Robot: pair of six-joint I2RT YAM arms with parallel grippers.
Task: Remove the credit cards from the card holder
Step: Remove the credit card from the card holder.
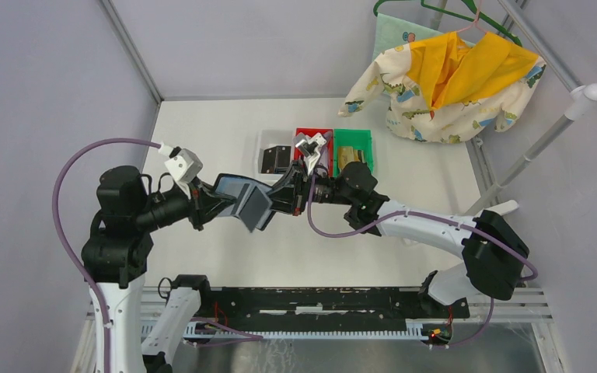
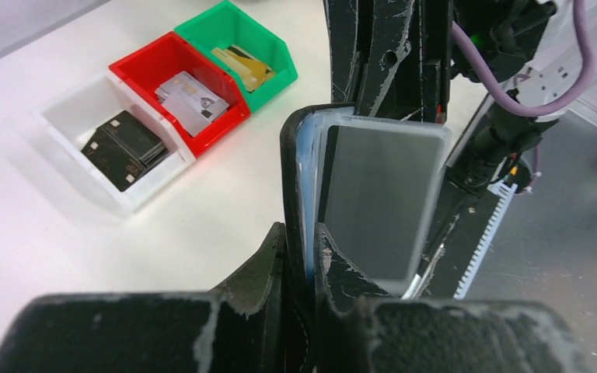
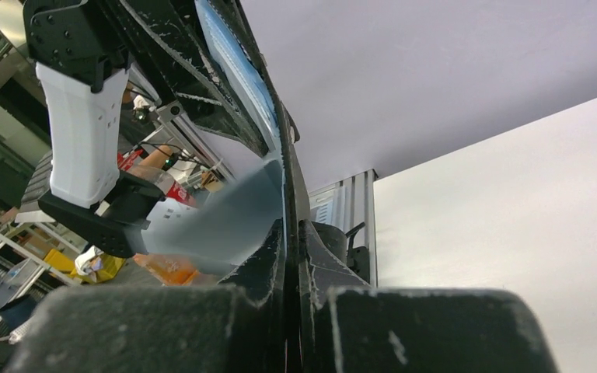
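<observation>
**Both tools clamped on the raised card holder**

Your left tool point(image 2: 299, 230) is clenched on the near edge of the card holder point(image 2: 289, 155). The holder stands upright between its fingers, held above the desk point(image 2: 47, 233). Just past those fingers, on their right side, a grey inner flap sticks out of the holder's light blue lining, its face turned toward the left wrist camera.

Your right tool point(image 3: 290, 225) meets the holder from the opposite end and is pinched closed on its thin black edge. You cannot tell whether the grey flap is also caught in that pinch. The two tools face each other with the holder between them.

Beyond the left tool and off to its left, three bins sit side by side on the desk:
- a white bin point(image 2: 70, 101) holding black cards point(image 2: 124, 144)
- a red bin point(image 2: 144, 66) holding a silvery card point(image 2: 190, 97)
- a green bin point(image 2: 210, 23) holding gold cards point(image 2: 241, 66)

All three are well apart from both tools.
</observation>
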